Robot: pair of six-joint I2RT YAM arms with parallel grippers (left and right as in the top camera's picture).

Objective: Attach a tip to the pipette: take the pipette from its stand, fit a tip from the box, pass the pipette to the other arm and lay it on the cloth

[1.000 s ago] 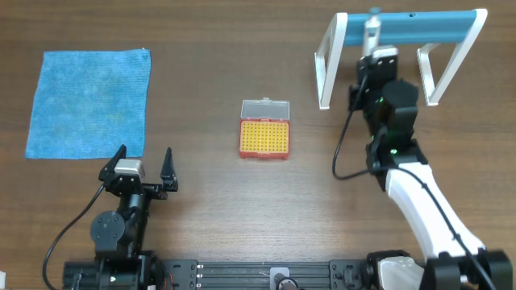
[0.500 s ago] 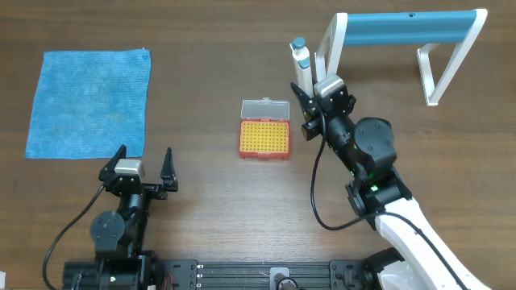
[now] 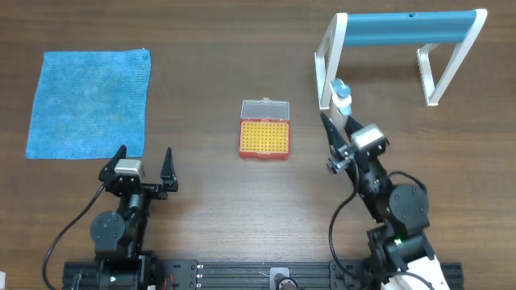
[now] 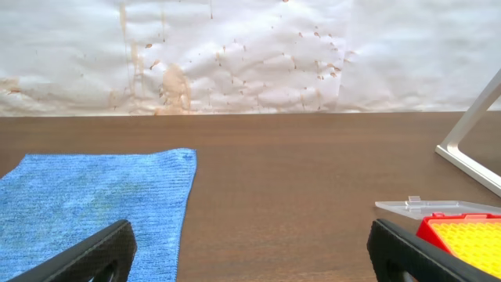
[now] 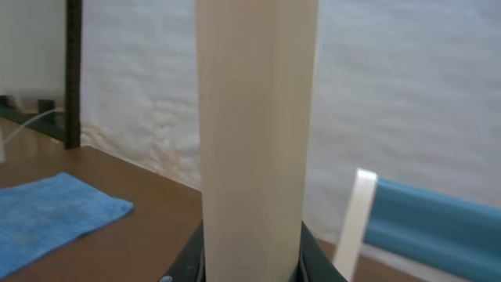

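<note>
Top view, from the left: the cloth lies flat at the desk's far left corner. Just in front of its near edge the left gripper sits raised above the desk, fingers wide apart and holding nothing. In the left wrist view the cloth shows on one side and the box on the other.

The box stands near the middle of the desk, lid back, with its orange rack of yellow tips open to the ceiling.

To its right, well apart from it, the right gripper has its fingers clamped on the pipette, which is off the stand at the far right corner. The pipette looks upright, blue cap on top. The right wrist view has its cream body rising straight out of the grip. Its lower end I can't make out.

So the tips lie leftward of the pipette, and I'd say the next move turns on carrying it across, upright, above the rack. The right arm is the one placed for that.
</note>
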